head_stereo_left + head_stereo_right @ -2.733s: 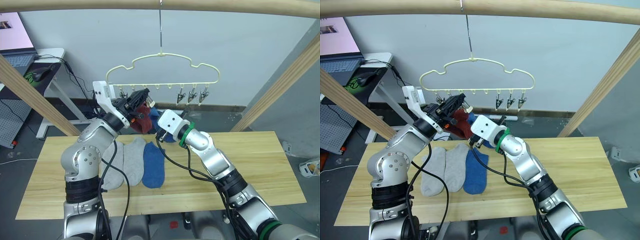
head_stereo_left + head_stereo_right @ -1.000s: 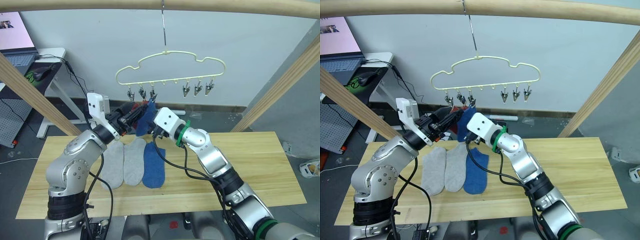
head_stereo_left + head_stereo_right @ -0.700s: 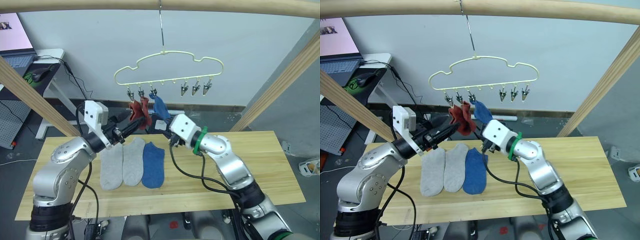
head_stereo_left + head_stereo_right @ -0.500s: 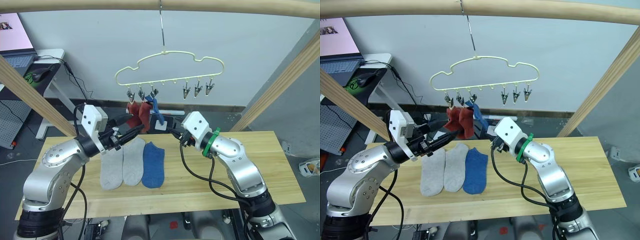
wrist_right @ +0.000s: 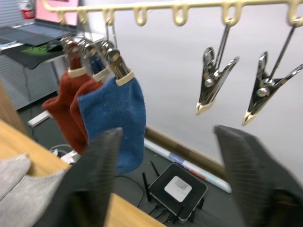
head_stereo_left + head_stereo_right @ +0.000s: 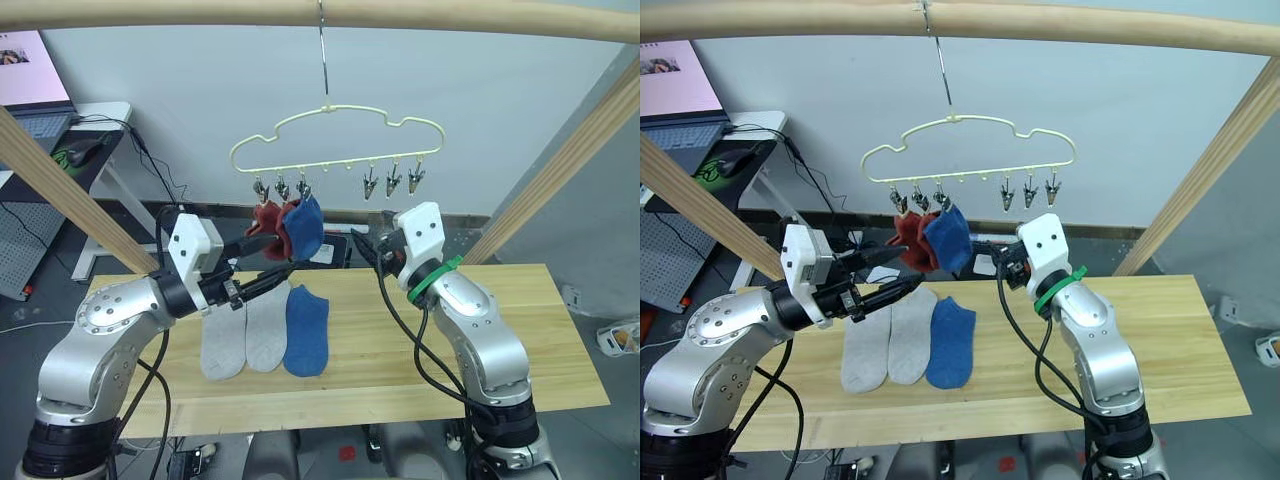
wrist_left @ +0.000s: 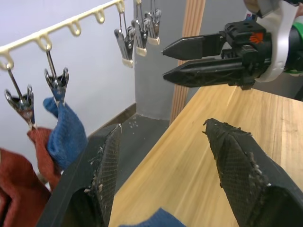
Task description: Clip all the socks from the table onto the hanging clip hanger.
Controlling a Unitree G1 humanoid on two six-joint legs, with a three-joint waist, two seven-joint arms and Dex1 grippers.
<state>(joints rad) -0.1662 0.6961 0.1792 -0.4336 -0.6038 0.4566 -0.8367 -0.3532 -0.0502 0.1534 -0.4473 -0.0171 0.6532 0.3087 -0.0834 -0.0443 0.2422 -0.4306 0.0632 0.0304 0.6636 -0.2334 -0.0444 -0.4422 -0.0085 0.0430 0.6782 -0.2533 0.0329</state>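
The cream clip hanger [image 6: 335,110] hangs from the wooden beam above the table [image 6: 400,350]. Its three left clips hold two rust red socks [image 6: 268,220] and one blue sock [image 6: 306,228]; three clips [image 6: 392,180] on the right hang bare. Two grey socks [image 6: 240,330] and a blue sock [image 6: 306,328] lie flat side by side on the table. My left gripper [image 6: 908,268] is open and bare, just left of and below the hung socks. My right gripper [image 6: 360,243] stands open with nothing in it, a short way right of the hung blue sock.
A thick wooden beam [image 6: 300,10] runs overhead, with slanted wooden posts at the left [image 6: 60,190] and right [image 6: 560,170]. A desk with a laptop [image 6: 30,100] stands back left. A small black box [image 5: 177,187] lies on the floor behind the table.
The right gripper has let go of the blue sock, which now hangs from the third clip, and has drawn back to the right and opened. The left gripper has drawn back from the clips.
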